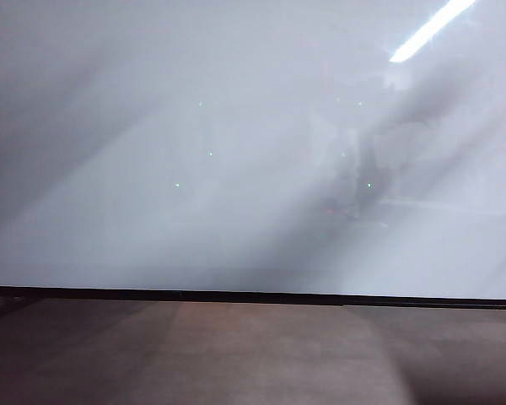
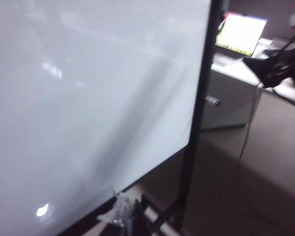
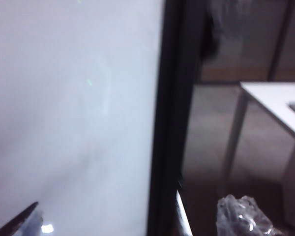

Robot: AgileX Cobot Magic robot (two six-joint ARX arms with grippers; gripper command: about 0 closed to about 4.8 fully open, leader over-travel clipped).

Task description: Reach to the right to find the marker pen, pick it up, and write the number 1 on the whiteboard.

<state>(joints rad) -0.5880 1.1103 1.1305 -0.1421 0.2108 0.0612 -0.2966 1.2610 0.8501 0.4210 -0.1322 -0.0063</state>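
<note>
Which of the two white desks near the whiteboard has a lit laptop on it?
The solid-sided desk in the left wrist view, with the glowing laptop on top; the thin-legged table in the right wrist view shows none.

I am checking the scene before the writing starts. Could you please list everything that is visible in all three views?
whiteboard: one, glossy white, black frame, fills the exterior view; nothing written on it.
floor: brown, under the board.
laptop: one, bright screen, on a desk beyond the board's edge, left wrist view.
table: one, white, beyond the board's edge, right wrist view.
clear plastic wrap: on the fingers of both grippers, low in both wrist views.
marker pen: not visible.
right gripper: one, black, beyond the board's edge in the left wrist view, too blurred to judge.
left gripper: shut, fingertips low in the left wrist view.
</note>
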